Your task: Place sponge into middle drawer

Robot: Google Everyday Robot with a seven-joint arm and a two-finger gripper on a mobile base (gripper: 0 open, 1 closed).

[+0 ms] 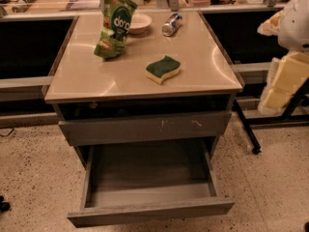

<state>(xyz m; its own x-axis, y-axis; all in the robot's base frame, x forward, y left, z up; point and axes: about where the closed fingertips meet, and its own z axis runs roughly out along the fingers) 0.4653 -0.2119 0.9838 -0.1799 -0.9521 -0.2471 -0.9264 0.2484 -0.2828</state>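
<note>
The sponge (163,69), dark green on top with pale yellow foam below, lies flat on the beige cabinet top (96,76), right of centre. The middle drawer (149,210) is pulled out wide open below it, grey, with a plain front and nothing inside. Above it sits a closed grey drawer front with pale scratches (145,127). My arm's white and pale yellow parts, with the gripper (284,81), hang at the right edge of the view, off the cabinet's right side and well apart from the sponge.
A green snack bag (114,27), a white bowl (137,22) and a lying metal can (171,24) are at the back of the cabinet top. Dark black-topped counters flank the cabinet. A black stand leg (246,129) crosses the speckled floor on the right.
</note>
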